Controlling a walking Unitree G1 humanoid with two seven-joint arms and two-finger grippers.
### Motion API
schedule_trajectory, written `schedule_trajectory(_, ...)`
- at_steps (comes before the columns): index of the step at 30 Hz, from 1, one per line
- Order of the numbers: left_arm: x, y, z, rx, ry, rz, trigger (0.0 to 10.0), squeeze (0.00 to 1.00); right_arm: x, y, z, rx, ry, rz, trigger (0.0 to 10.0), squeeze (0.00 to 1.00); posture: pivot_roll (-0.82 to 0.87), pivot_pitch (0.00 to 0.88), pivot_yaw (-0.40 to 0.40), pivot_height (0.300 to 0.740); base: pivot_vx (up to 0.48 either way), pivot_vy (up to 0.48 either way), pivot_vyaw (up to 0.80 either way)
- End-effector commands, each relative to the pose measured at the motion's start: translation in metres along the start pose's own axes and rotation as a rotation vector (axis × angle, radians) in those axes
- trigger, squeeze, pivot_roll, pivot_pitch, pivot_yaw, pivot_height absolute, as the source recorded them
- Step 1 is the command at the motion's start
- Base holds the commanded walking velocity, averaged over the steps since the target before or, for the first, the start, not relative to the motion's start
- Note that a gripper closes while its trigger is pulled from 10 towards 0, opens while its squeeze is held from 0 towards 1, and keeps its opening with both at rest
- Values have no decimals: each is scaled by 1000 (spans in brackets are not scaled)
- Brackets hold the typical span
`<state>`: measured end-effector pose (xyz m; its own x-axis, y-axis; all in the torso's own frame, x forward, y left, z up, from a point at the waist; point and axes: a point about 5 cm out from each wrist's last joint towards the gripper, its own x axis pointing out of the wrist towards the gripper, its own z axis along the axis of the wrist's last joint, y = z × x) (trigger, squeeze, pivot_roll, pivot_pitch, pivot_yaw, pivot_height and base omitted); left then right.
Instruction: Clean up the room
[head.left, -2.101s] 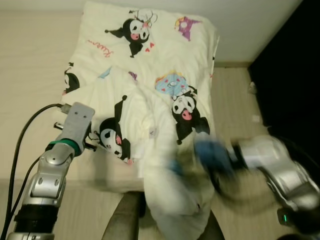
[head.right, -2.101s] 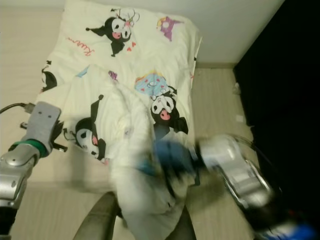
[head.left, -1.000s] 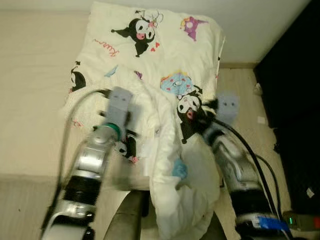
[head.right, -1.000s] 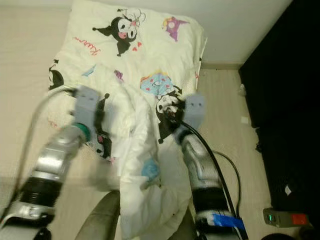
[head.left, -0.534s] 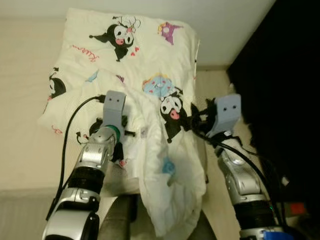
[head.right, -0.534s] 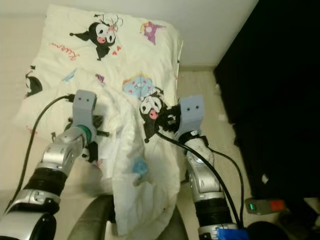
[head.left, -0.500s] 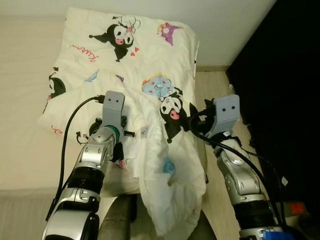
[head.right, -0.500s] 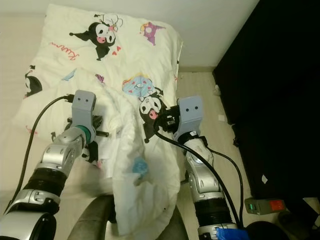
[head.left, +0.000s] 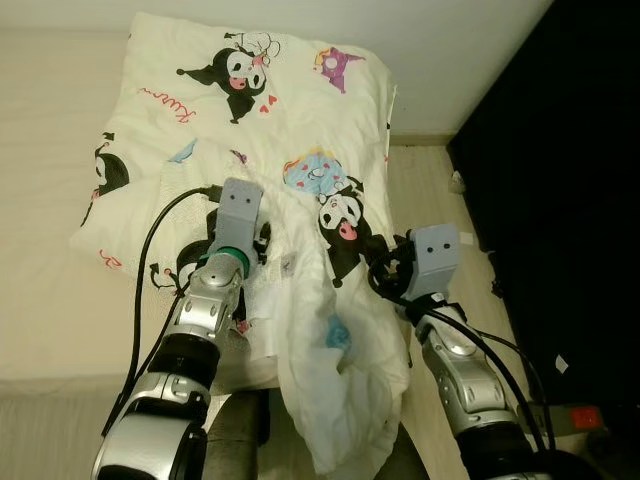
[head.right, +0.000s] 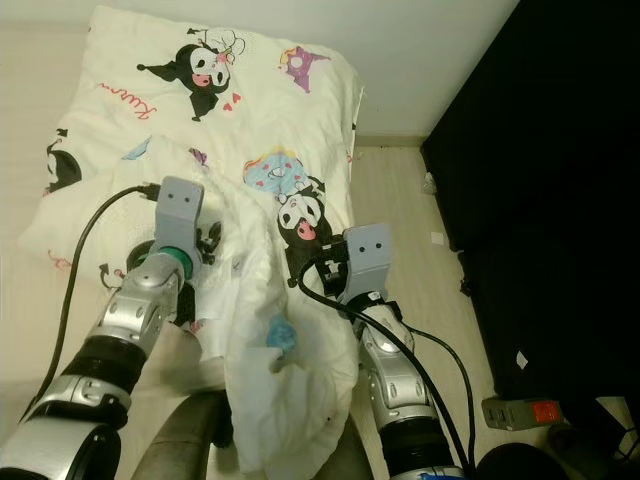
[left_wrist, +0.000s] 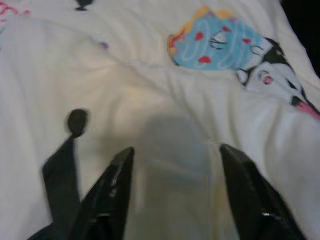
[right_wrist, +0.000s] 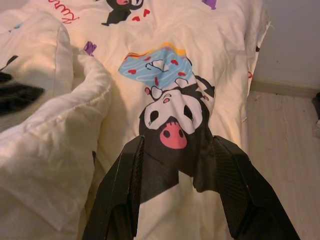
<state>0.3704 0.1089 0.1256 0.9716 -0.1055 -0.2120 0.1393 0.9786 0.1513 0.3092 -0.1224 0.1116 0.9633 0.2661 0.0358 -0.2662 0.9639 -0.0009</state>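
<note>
A cream cartoon-print duvet (head.left: 290, 130) lies crumpled on the bed (head.left: 40, 250), its lower end hanging over the edge; red script near its upper left is too small to read. Both arms reach forward over it. The left pincer (left_wrist: 172, 155) and right pincer (right_wrist: 175, 145) hover spread wide, holding nothing.
</note>
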Motion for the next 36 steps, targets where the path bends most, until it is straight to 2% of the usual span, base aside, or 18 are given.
schedule_trajectory(1,0,-10,-17,25,72,-22,10000,1000,-4,0,-9,7,30,-6,10000,0,-77,297,-11,740,0,0,0)
schedule_trajectory(2,0,-10,-17,25,72,-22,10000,1000,-4,0,-9,7,30,-6,10000,0,-77,297,-11,740,0,0,0)
schedule_trajectory(3,2,-21,-21,53,113,-23,10000,1000,-3,1,-8,8,24,-4,10000,0,-79,306,-5,740,0,0,0)
schedule_trajectory(9,2,-31,-28,91,162,8,10000,996,-3,2,-8,10,18,-7,10000,0,-81,316,3,740,0,0,0)
schedule_trajectory(10,2,-32,-30,101,168,29,10000,0,-4,2,-8,12,16,-9,10000,0,-82,322,9,740,0,0,0)
schedule_trajectory(13,3,-31,-32,136,168,89,10000,0,-5,3,-7,18,11,-14,10000,0,-85,328,17,740,0,0,0)
schedule_trajectory(15,2,-25,-35,180,170,167,10000,0,-5,5,-7,22,7,-18,10000,0,-86,337,27,740,0,0,0)
schedule_trajectory(21,-2,-20,-47,232,204,240,10000,0,-5,7,-6,30,0,-22,10000,0,-88,345,36,740,0,0,0)
schedule_trajectory(22,-3,-23,-52,219,222,220,7373,0,-5,7,-5,32,-3,-24,10000,0,-87,346,38,740,0,0,0)
schedule_trajectory(23,-3,-25,-54,209,233,206,7373,0,-5,7,-5,34,-4,-25,10000,0,-87,346,39,740,0,0,0)
schedule_trajectory(24,-4,-27,-57,188,248,188,1176,0,-4,7,-4,35,-5,-26,10000,0,-87,346,40,740,0,0,0)
schedule_trajectory(26,-4,-28,-58,176,256,182,1176,0,-4,6,-4,36,-6,-27,10000,0,-87,346,40,740,0,0,0)
schedule_trajectory(27,-5,-29,-59,164,262,179,0,0,-4,6,-4,38,-7,-30,10000,0,-85,346,40,740,0,0,0)
schedule_trajectory(36,-4,-28,-57,128,242,176,0,0,-4,6,-4,41,-7,-34,10000,0,-81,339,40,740,0,0,0)
